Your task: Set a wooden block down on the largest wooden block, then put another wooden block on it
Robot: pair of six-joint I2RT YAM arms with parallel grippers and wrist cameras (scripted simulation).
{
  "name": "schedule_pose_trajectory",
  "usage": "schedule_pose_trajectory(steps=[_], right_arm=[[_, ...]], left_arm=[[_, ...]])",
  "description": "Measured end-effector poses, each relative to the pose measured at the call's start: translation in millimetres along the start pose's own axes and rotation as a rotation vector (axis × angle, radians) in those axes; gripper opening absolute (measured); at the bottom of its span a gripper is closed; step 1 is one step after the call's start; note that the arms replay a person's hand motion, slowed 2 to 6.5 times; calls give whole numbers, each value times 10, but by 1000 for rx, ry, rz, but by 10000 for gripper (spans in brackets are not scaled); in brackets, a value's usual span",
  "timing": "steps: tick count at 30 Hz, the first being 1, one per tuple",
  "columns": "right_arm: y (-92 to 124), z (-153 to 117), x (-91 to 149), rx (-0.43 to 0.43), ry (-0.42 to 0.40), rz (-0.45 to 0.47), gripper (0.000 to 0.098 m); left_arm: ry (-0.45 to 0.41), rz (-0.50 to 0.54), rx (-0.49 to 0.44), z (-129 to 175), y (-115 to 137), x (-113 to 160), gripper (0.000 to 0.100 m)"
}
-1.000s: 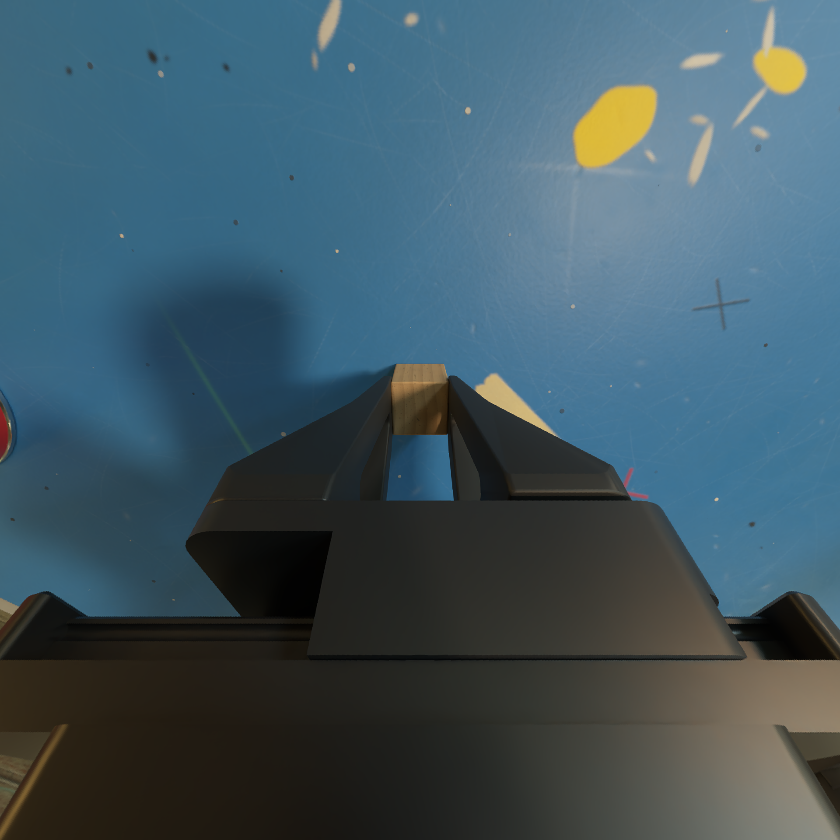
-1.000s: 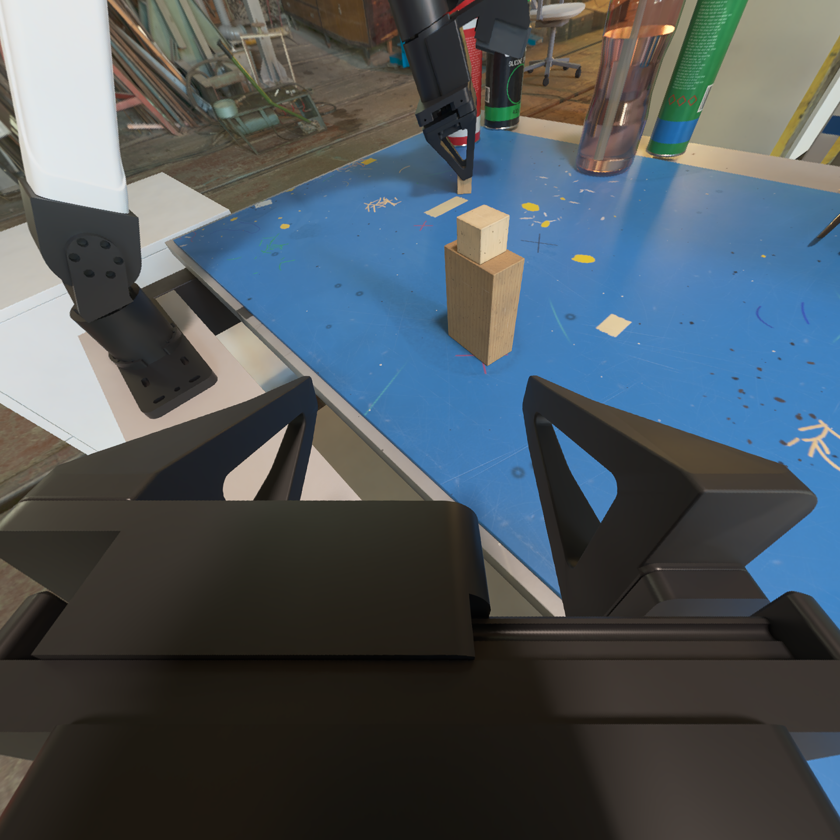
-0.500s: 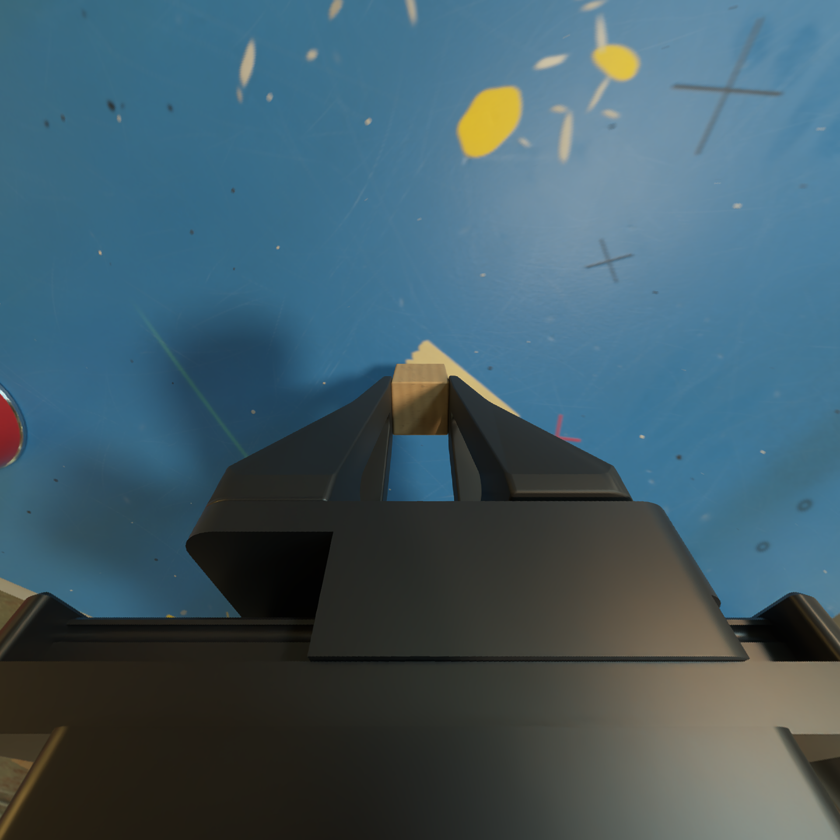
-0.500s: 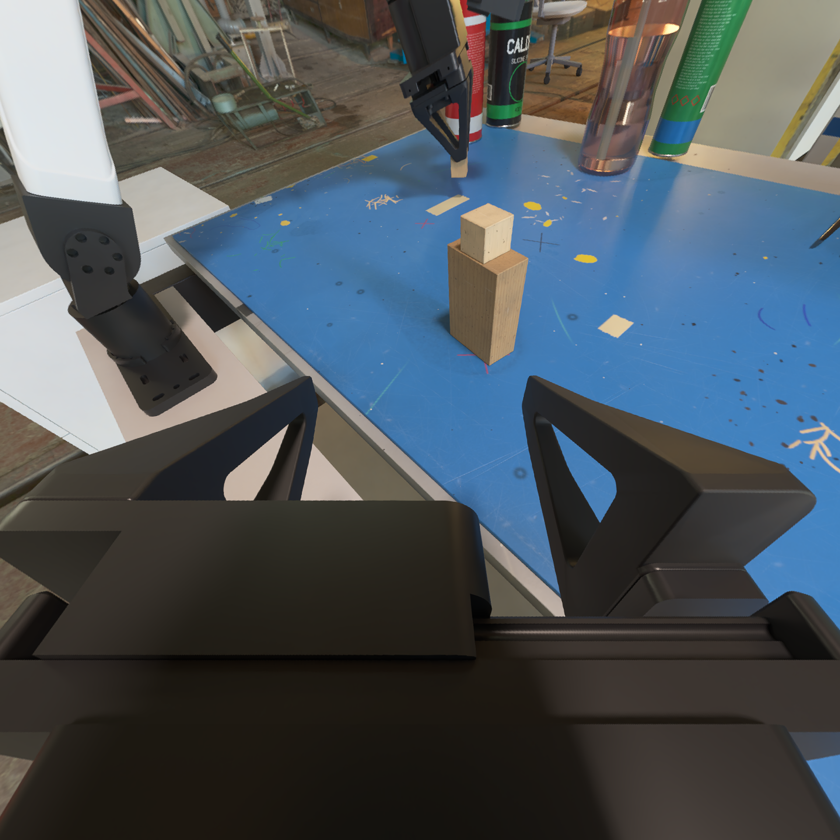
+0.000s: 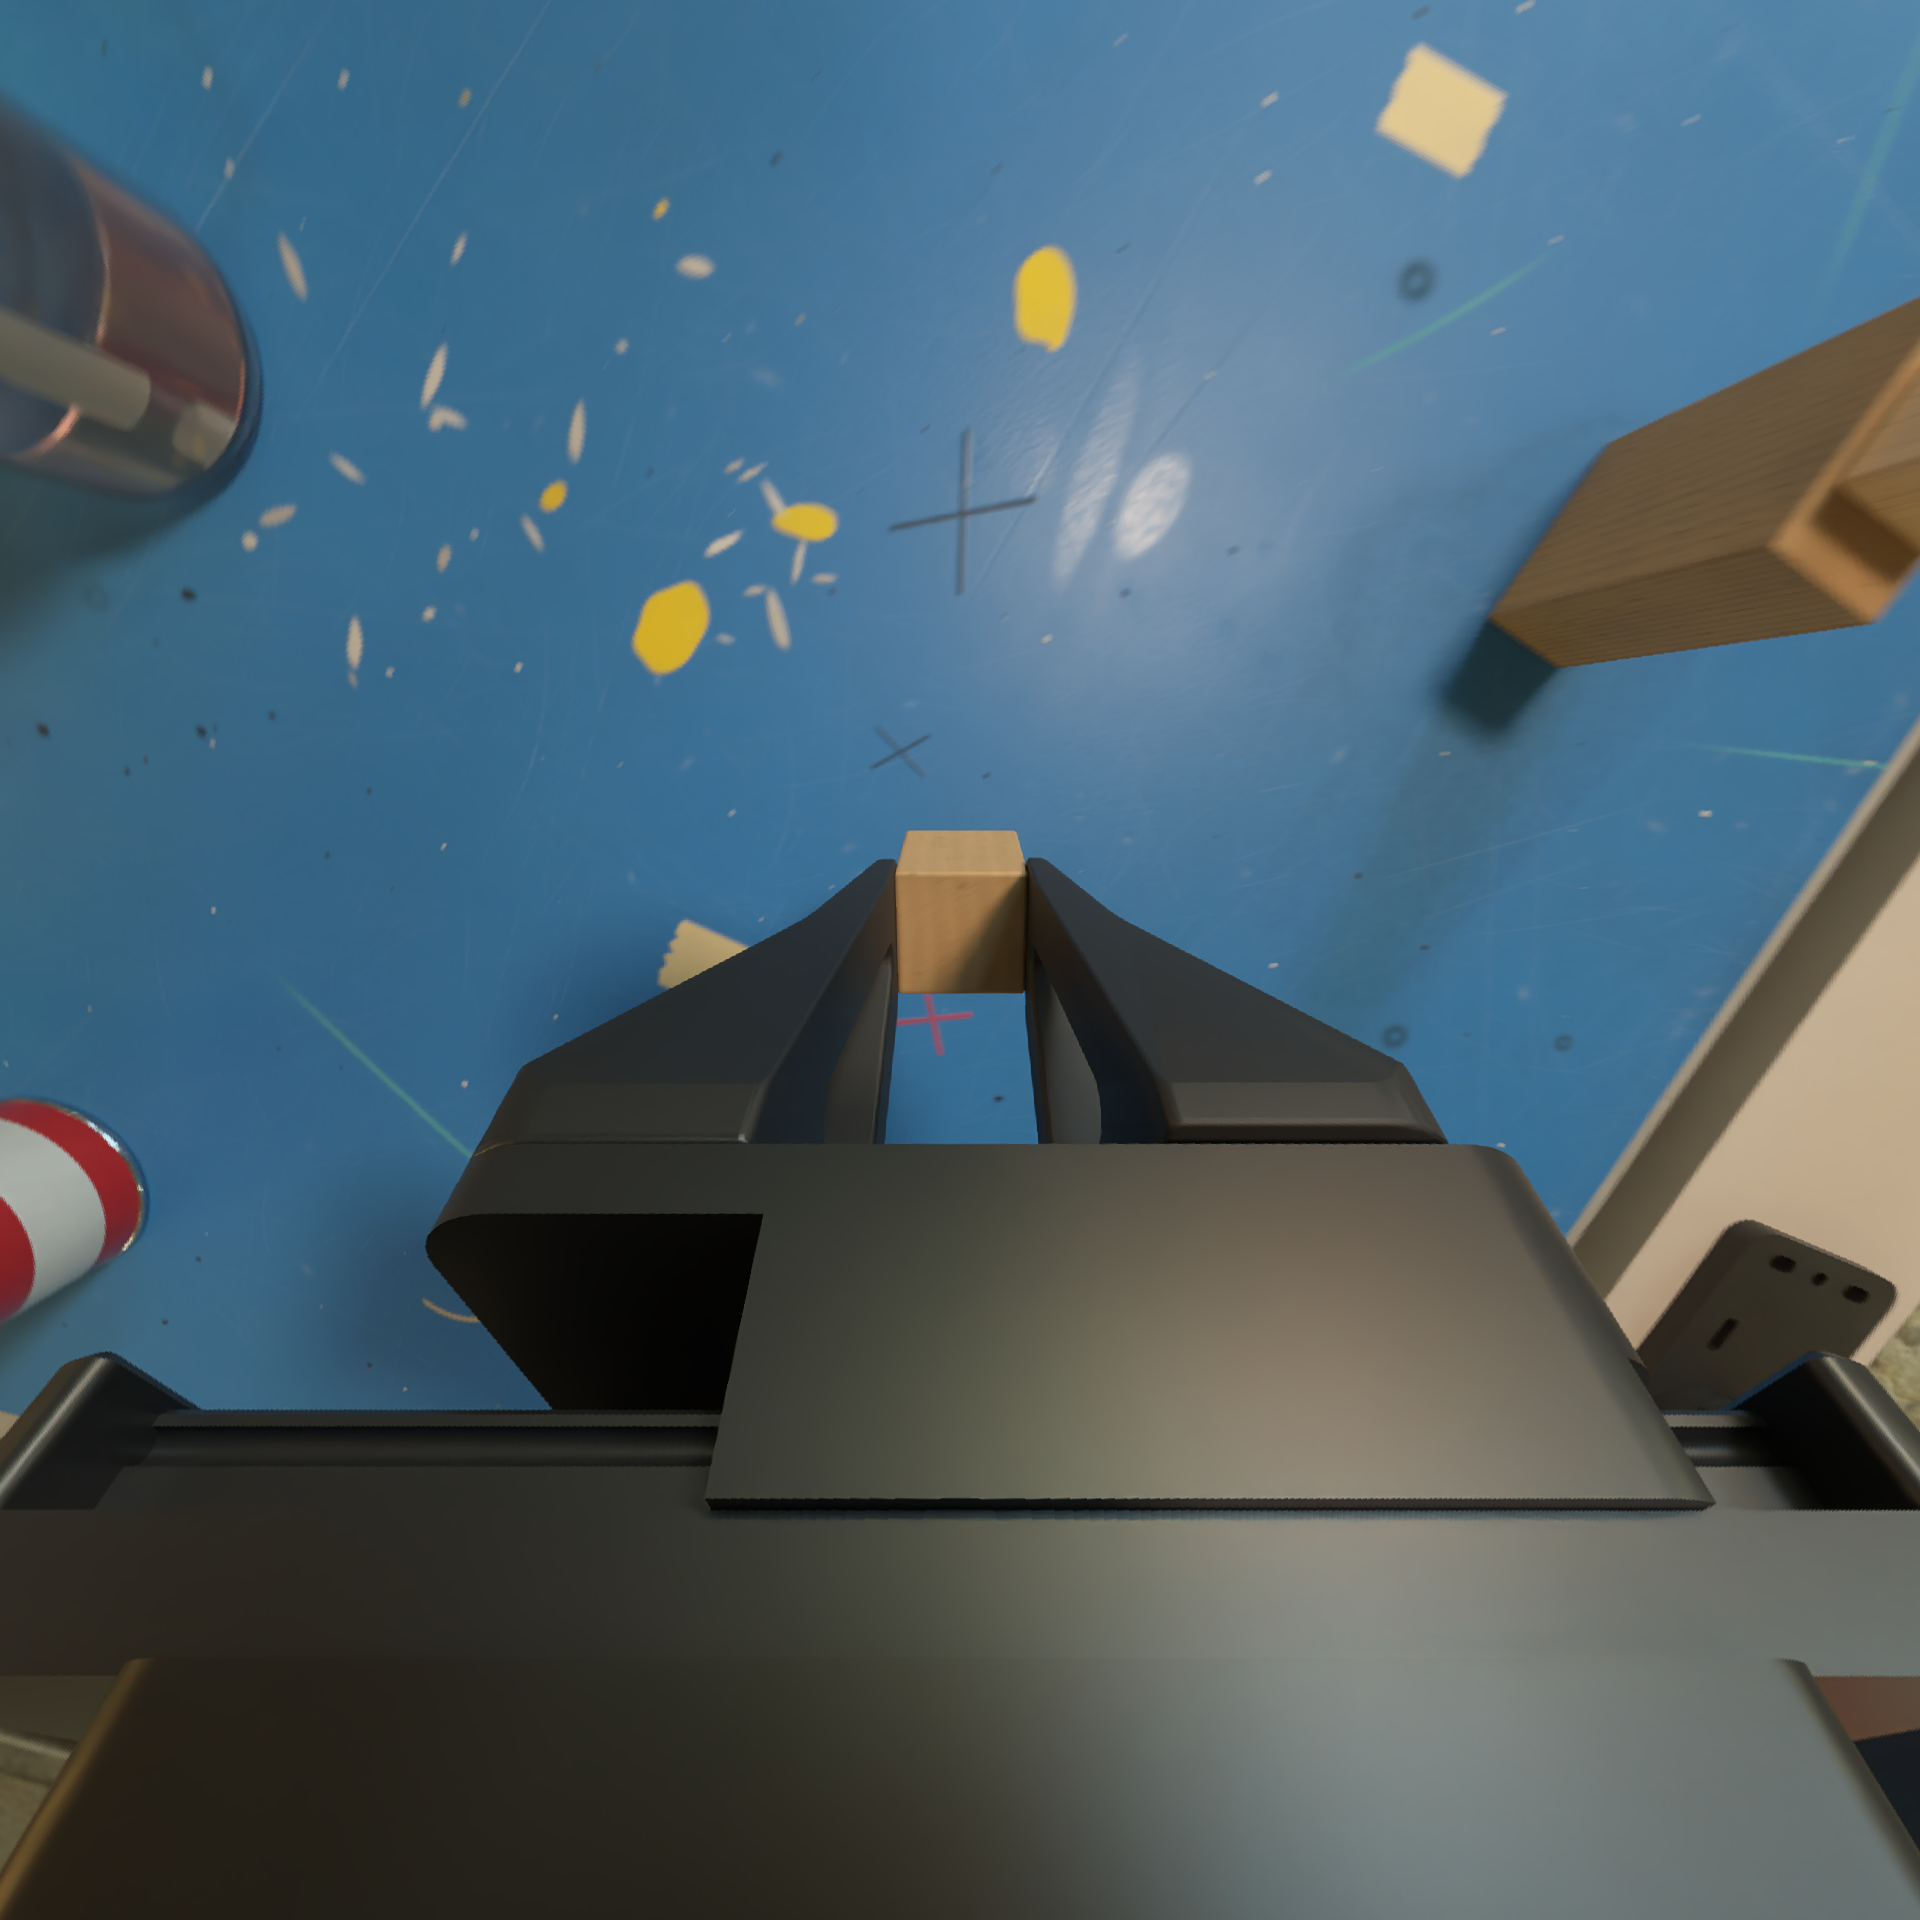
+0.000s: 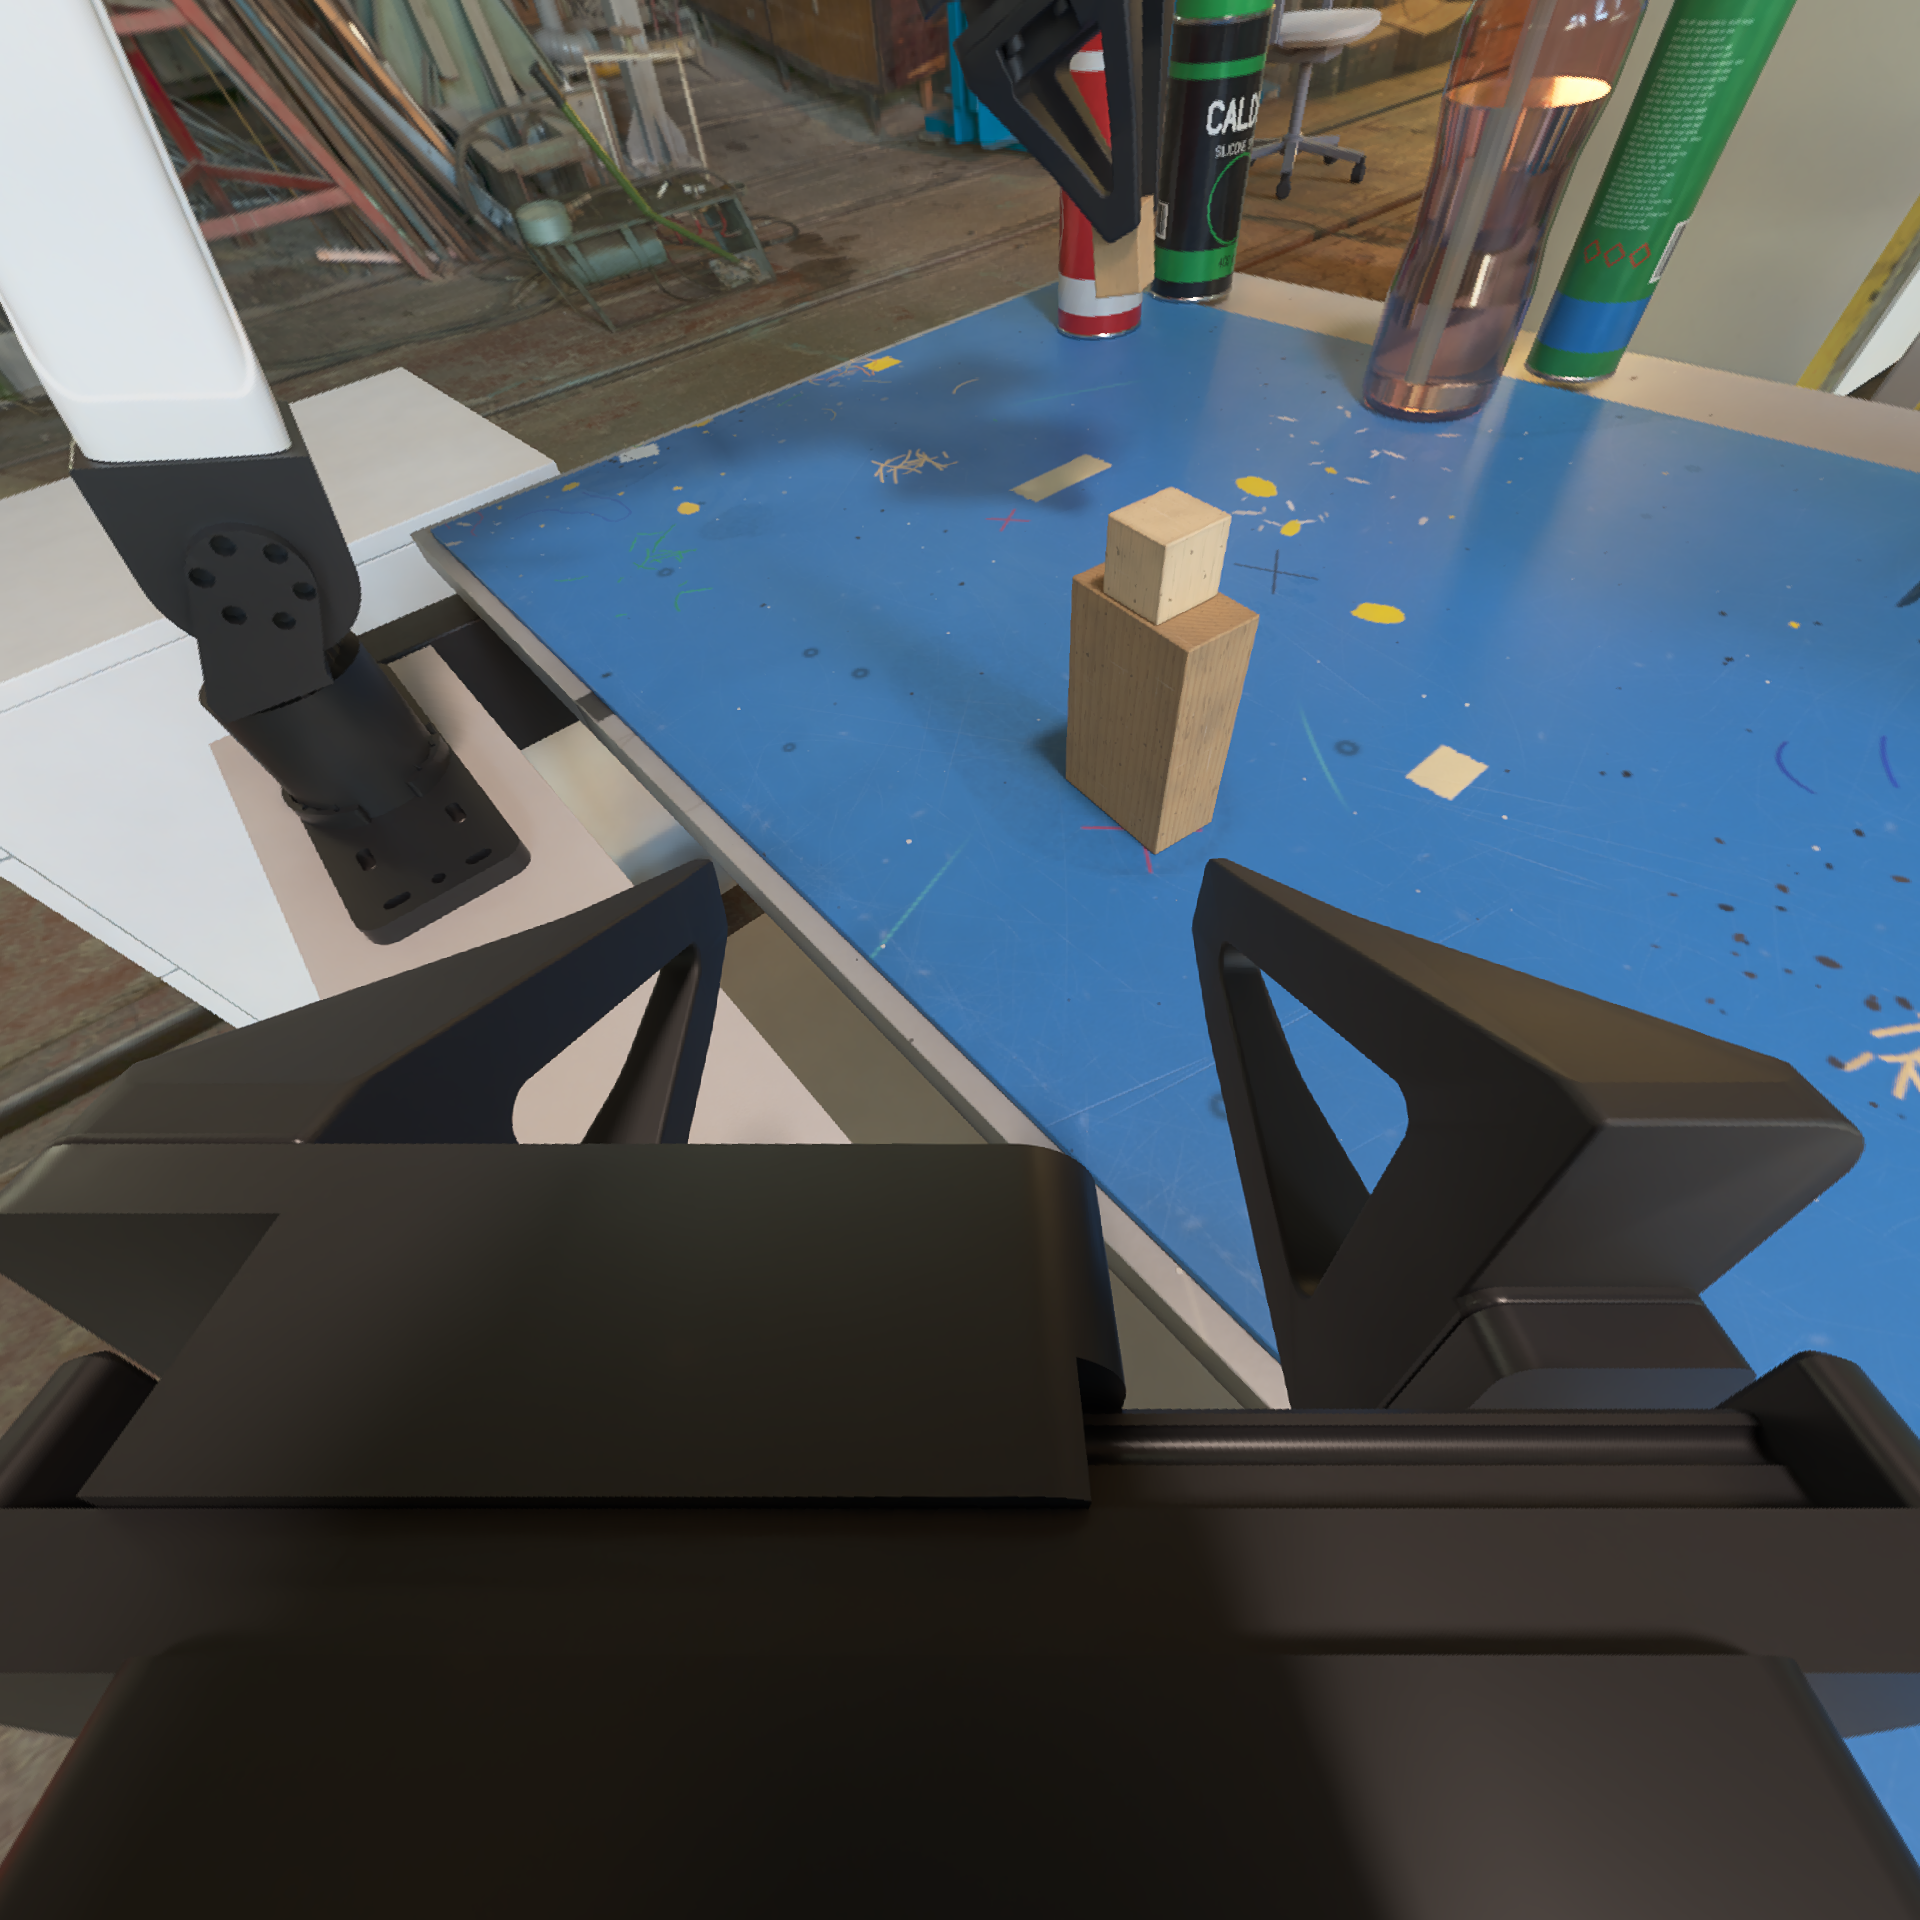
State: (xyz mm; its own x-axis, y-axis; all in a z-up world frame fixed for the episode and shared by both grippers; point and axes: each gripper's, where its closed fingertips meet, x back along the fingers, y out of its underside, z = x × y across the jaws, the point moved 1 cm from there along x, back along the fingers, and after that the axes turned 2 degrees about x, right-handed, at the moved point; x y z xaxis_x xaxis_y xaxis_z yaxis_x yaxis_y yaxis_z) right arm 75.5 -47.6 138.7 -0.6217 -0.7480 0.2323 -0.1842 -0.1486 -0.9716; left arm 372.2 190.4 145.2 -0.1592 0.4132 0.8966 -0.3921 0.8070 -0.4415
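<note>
The largest wooden block (image 6: 1158, 727) stands upright on the blue table, with a paler cube (image 6: 1166, 554) on its top. In the left wrist view the tall block (image 5: 1704, 520) shows at the right edge, the cube (image 5: 1886, 488) on its top cut off by the frame. My left gripper (image 5: 960, 914) is shut on a small wooden block (image 5: 958, 909) and holds it high above the table. In the right wrist view it (image 6: 1117, 234) hangs at the top with the block (image 6: 1120, 272) in its tips. My right gripper (image 6: 956, 914) is open and empty, near the table's edge.
A red and white can (image 6: 1096, 281), a black and green can (image 6: 1205, 156), a clear copper-tinted vessel (image 6: 1475, 229) and a green tube (image 6: 1631, 197) stand along the far edge. The left arm's base (image 6: 343, 769) stands left of the table. Flat paper scraps (image 6: 1446, 772) lie on the surface.
My left gripper has risen high above the table with the small block and swung, so the tall block now shows at its view's right. The right gripper has moved slightly.
</note>
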Motion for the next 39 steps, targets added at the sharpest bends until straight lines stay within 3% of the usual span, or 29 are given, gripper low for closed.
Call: schedule_pose_trajectory(steps=[9, 20, 28, 39], right_arm=[[-57, -48, 21, 11, -5, 13, 768], [-90, -85, 38, 20, -13, 20, 764], [-111, -97, 63, 26, -9, 27, 763], [-131, -98, 84, 28, -5, 33, 761]], left_arm=[[62, 21, -158, 745, -331, 148, 201], [126, -24, -354, 1514, -476, 18, 201], [158, -54, -431, 1790, -535, -85, 201], [159, -104, -478, 1859, -591, -197, 201]])
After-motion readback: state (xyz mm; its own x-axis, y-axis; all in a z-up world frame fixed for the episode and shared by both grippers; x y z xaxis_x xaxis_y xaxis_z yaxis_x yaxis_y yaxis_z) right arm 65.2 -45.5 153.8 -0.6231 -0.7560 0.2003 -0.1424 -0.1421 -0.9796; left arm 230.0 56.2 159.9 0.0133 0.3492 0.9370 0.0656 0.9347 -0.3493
